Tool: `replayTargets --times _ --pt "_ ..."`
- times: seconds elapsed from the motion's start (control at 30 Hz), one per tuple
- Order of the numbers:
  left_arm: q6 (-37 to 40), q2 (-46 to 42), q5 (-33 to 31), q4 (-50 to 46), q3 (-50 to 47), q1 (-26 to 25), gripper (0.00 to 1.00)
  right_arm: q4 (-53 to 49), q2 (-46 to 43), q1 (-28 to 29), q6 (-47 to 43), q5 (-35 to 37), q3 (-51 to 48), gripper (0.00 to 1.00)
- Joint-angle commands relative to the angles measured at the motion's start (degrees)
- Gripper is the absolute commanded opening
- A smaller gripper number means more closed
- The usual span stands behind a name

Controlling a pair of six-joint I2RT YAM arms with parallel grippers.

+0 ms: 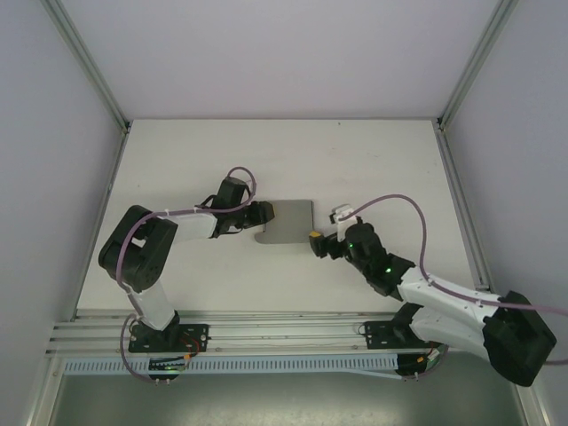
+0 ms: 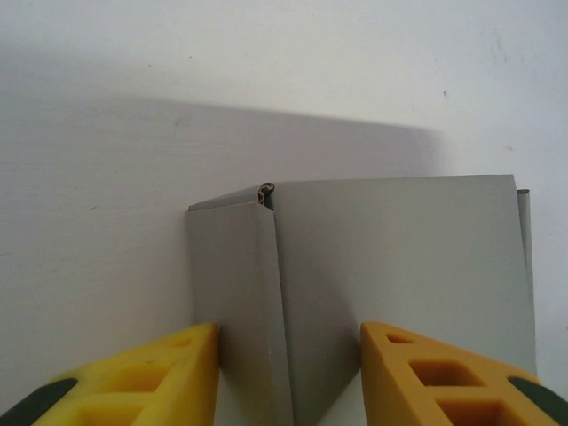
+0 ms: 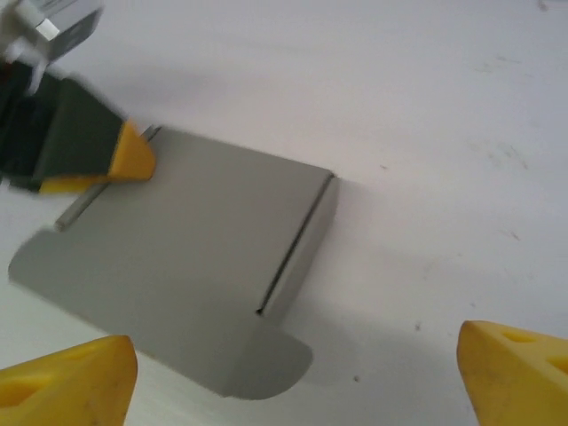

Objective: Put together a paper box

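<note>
Two yellow fingertips [image 2: 160, 377] of the left gripper [image 2: 288, 364] are sitting closest to the left wrist lens, spread apart and straddling the near edge of the one paper box [image 2: 399, 257]. One fingertip is lying over the box's narrow folded side strip [image 2: 235, 293] and the other over its broad panel, and they are not pinching it. One raised crease [image 2: 277, 266] is running from the gap between them to the box's far corner.

From above, the single grey box [image 1: 288, 222] is lying partly folded on the white table [image 1: 373, 160], and the two grippers are facing it from opposite sides. The left gripper [image 1: 266, 215] is touching the box's left edge, and the right gripper [image 1: 316, 240] is hanging just beside the box's near right corner.

Through the right wrist camera, the right gripper [image 3: 297, 364] is holding its two fingers wide apart and gripping nothing, with the box [image 3: 177, 266] lying beyond and between them. One rounded tab [image 3: 271, 364] is jutting from the box's nearest corner. One narrow flap [image 3: 311, 240] is folding along the box's right side. One yellow fingertip [image 3: 129, 160] of the left gripper is resting at the box's far left edge.
</note>
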Motion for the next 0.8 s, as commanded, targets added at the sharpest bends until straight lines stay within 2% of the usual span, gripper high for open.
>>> replayTargets --times 0.0,0.23,0.47,0.63,0.77 --pt "-0.25 3.14 -0.33 -1.3 -3.46 0.15 0.41 -3.17 0.95 -6.68 11.05 -8.51 1.48 0.96" --pt "-0.9 1.52 0.63 0.76 -4.83 0.15 0.33 -7.58 14.57 -12.77 18.41 -16.37 13.26 0.96" --pt "-4.5 1.01 3.17 7.01 -8.29 1.23 0.18 -3.63 24.27 -18.76 24.97 -28.72 16.98 0.96" --pt "-10.61 0.85 10.48 20.55 -13.88 4.1 0.14 -1.27 28.71 -19.62 26.64 -37.96 17.56 0.96" --pt "-12.12 3.11 14.5 24.71 -13.89 4.65 0.04 -0.16 33.45 -19.88 28.54 -41.48 19.24 0.96"
